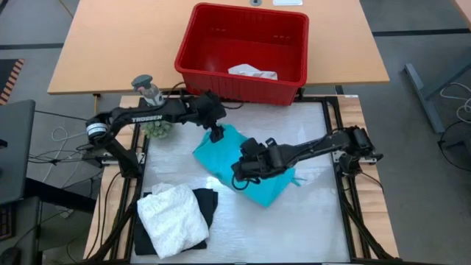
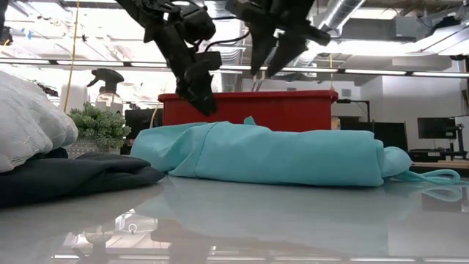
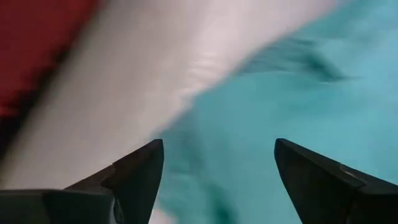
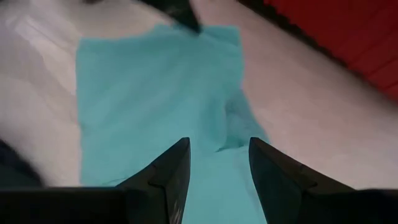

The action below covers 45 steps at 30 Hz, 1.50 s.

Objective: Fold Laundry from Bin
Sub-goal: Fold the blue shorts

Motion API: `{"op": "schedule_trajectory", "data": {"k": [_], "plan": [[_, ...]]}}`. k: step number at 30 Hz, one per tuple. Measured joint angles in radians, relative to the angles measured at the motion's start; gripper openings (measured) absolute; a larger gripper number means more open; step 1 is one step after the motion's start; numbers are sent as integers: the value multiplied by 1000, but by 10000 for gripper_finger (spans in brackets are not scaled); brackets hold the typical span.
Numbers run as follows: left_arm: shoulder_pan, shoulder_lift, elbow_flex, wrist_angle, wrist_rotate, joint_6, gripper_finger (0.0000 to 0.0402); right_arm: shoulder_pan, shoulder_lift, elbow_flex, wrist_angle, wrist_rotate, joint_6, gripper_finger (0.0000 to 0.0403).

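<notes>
While over teal garment point(image 1: 254, 165), left arm point(image 1: 158, 114) reads "TROSSEN".

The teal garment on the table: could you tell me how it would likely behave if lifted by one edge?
The teal garment would probably droop, since it lies in soft folds. It looks thin, so likely light. Its loose strap might trail and drag.

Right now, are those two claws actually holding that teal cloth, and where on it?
Nothing is held. The left gripper and right gripper both hang open above the teal garment, with no cloth between their fingers.
</notes>
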Motion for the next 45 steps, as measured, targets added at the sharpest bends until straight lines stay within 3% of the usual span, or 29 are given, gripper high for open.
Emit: {"op": "schedule_trajectory", "data": {"k": [3, 5, 13, 19, 23, 28, 40, 45], "plan": [[-1, 0, 0, -6, 182, -44, 288, -45, 15, -3, -6, 3, -51, 187], [-14, -1, -4, 26, 227, -59, 283, -71, 18, -45, 28, 0, -52, 187], [-123, -1, -183, 395, 84, -155, 254, -49, 18, -335, 270, 54, 54, 185], [-189, -1, -341, 608, 12, -157, 243, -42, 17, -519, 577, 58, -19, 168], [-200, 20, -423, 694, -33, -164, 242, -40, 17, -613, 675, 28, -19, 156], [-199, 52, -469, 736, -76, -180, 242, -42, 17, -674, 751, -25, -87, 147], [-196, 257, -440, 827, -76, -191, 241, -109, 13, -678, 764, -73, -287, 141], [-171, 258, -415, 812, -44, -181, 242, -130, -76, -655, 768, -60, -376, 141]]}}
